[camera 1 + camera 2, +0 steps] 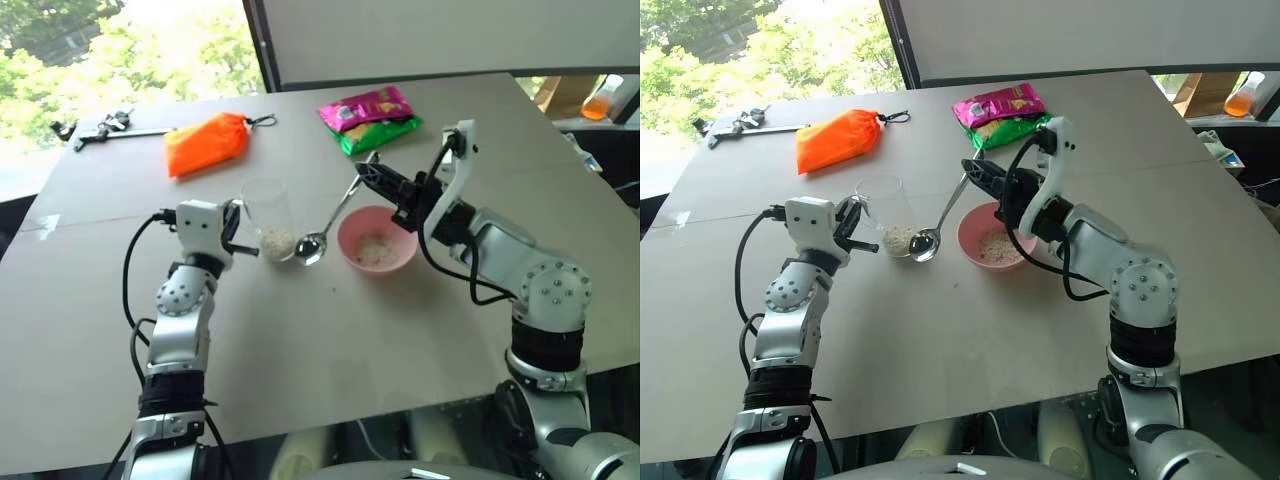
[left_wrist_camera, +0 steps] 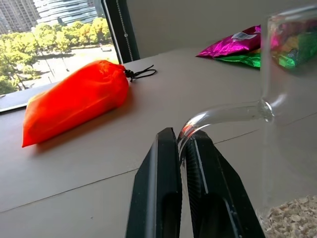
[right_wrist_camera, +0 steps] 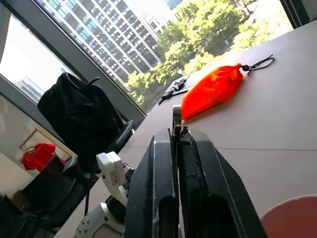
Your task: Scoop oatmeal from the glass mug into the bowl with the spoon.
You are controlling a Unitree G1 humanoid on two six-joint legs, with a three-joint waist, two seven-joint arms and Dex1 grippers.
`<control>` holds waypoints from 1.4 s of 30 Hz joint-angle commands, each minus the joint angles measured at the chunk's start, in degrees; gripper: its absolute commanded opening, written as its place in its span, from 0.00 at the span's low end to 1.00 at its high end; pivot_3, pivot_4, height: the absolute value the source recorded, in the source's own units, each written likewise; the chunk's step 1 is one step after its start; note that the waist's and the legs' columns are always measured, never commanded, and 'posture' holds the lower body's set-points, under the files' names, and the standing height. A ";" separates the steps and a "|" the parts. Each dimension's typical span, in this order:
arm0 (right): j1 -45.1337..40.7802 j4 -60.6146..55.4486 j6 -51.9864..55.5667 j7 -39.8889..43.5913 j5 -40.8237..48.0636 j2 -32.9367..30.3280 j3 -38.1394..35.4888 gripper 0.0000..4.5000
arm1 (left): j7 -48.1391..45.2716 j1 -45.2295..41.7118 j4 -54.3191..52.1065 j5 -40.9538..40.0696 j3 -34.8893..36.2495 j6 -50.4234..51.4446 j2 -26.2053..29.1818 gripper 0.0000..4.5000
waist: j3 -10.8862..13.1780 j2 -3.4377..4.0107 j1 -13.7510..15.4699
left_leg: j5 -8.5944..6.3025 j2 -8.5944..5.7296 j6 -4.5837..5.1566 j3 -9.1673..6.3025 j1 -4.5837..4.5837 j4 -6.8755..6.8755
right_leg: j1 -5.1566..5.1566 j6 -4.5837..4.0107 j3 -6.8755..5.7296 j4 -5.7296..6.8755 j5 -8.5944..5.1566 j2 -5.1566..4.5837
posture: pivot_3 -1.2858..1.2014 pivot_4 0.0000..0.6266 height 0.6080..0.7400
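My left gripper (image 2: 181,148) has its jaws pinched tight on the curved glass handle of the mug (image 1: 268,218), which stands upright on the table (image 1: 330,330) just beyond my left hand. A small heap of oatmeal (image 1: 276,243) lies at the bottom of the mug. My right gripper (image 1: 368,176) is clamped flat on the top end of the spoon (image 1: 330,218), fingers fully together with the thin metal handle squeezed between them. The spoon slopes down and to the left from that grip, its oval head hanging low between the mug and the bowl (image 1: 377,240), right beside the mug's base; I cannot tell whether the head touches the table. I see no flakes in the spoon's head. The pink bowl sits just right of the spoon's head, under my right wrist, with a thin scatter of oatmeal in it. Farther back on the table lie an orange pouch (image 1: 205,143) to the left and a pink-and-green packet (image 1: 370,117) to the right.
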 commanded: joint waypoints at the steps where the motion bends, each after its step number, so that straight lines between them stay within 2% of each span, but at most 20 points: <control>1: -6.57 1.70 -2.61 3.87 -2.50 -2.63 -1.52 0.00 | -0.95 -0.79 -0.15 0.56 -1.17 -3.82 0.00 0.03 | 0.00 0.00 0.01 | 0.00 -0.01 0.00 0.01 -0.01 0.00 | -0.02 0.00 0.00 0.01 0.00 0.00 | 0.52 0.24 1.00; 9: -19.15 14.03 -8.53 13.95 -13.42 -4.28 0.81 0.00 | -3.47 -2.45 2.59 3.95 -6.30 -12.09 0.07 0.03 | 0.00 -0.01 0.02 | 0.00 -0.02 0.00 0.07 -0.10 0.01 | -0.15 0.00 0.04 0.03 0.00 -0.03 | 0.52 0.24 1.00; 14: -19.10 17.12 -11.24 21.61 -21.86 -4.87 6.36 0.00 | -5.45 -4.46 5.13 5.35 -8.38 -16.49 0.91 0.03 | 0.00 -0.01 -0.07 | 0.01 -0.02 0.00 0.10 -0.24 0.01 | -0.32 -0.01 0.08 0.07 0.00 -0.04 | 0.52 0.24 1.00; 18: -17.62 17.46 -12.82 27.75 -29.14 -6.89 12.26 0.00 | -6.09 -5.47 6.71 6.16 -8.99 -18.72 1.43 0.03 | -0.01 -0.01 -0.24 | 0.03 -0.02 -0.04 0.13 -0.86 0.32 | -0.94 -0.01 0.08 0.40 0.00 -0.04 | 0.52 0.24 1.00; 25: -15.60 17.39 -17.58 35.62 -39.35 -7.06 20.08 0.00 | -7.12 -7.17 9.76 7.25 -10.20 -21.98 2.08 0.03 | -0.01 -0.01 -0.08 | 0.04 -0.03 -0.05 0.14 -0.92 0.67 | -0.92 -0.01 0.02 0.56 0.00 -0.04 | 0.52 0.24 1.00; 37: -9.89 11.70 -16.10 38.99 -44.50 -3.71 23.11 0.00 | -7.87 -8.13 12.81 6.82 -10.14 -23.88 2.94 0.03 | -0.01 -0.02 -0.11 | 0.04 -0.03 -0.06 0.12 -0.91 0.77 | -0.91 0.00 0.01 0.65 0.01 -0.03 | 0.52 0.24 1.00; 42: -7.98 11.17 -8.85 33.33 -40.38 1.85 17.14 0.00 | -7.98 -8.46 13.32 6.84 -10.39 -23.81 2.81 0.03 | -0.03 -0.04 -0.13 | 0.04 -0.03 -0.06 0.12 -0.89 0.79 | -0.90 0.00 0.02 0.67 0.01 -0.02 | 0.52 0.24 1.00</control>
